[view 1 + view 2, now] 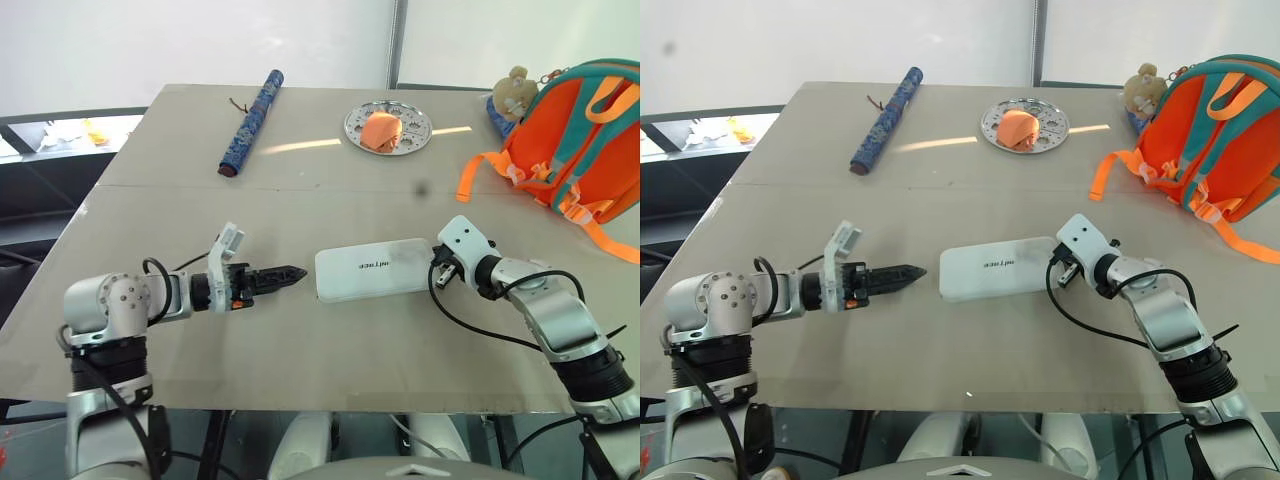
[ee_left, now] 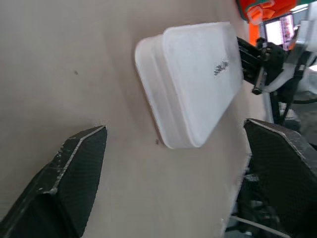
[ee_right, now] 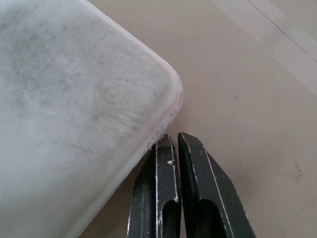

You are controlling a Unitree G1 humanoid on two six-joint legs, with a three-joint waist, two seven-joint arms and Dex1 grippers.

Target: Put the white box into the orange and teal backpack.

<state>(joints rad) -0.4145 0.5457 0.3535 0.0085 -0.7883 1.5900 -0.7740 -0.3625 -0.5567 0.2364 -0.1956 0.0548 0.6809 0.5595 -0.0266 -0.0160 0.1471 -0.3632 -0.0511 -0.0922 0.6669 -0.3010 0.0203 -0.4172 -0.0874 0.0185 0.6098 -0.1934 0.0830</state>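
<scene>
While the left gripper stands with its two black fingers wide apart, aimed at the near end of the white box and just short of it, you hold nothing. Your right gripper has its fingers pressed together, empty, with the tips against the box's rounded corner at the opposite end. The box lies flat on the table between the two grippers. The orange and teal backpack rests at the table's far right corner, well apart from the box.

Risk: the box is broad, low and smooth. If you close on a rounded edge, it will probably squirt out. A push from the closed right tips could slide or spin it.

Count: one white box, one backpack, one silver plate carrying one orange item, one blue roll, two grippers.
</scene>
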